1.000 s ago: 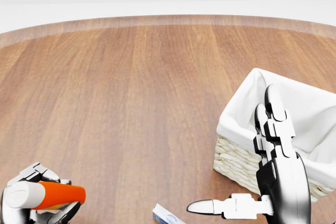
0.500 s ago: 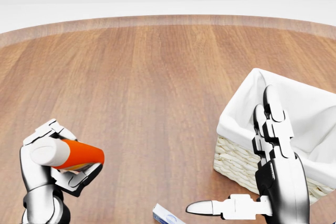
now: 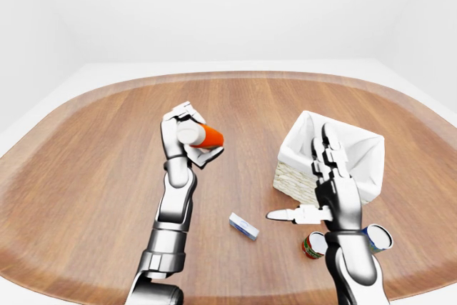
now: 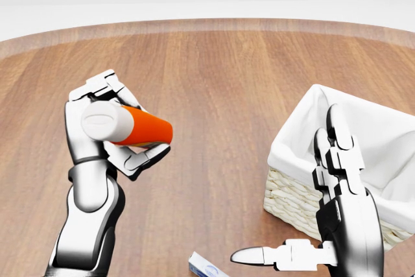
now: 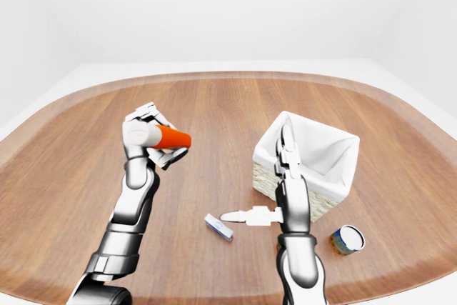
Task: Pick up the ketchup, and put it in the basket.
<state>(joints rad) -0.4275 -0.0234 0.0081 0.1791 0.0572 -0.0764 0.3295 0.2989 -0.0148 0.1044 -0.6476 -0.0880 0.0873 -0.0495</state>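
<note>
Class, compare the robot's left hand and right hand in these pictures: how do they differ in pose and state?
The left hand is closed round the ketchup, held up above the table; the right hand is open and holds nothing. The left hand is well to the left of the basket in the head view; the right hand's fingers overlap the basket's near rim. Both are silver three-finger hands.

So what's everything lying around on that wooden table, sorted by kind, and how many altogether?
Orange ketchup bottle with white cap, held in the left hand: 1
Wicker basket with white cloth lining: 1
Small white and blue box: 1
Round cans: 2
Total: 5
</note>
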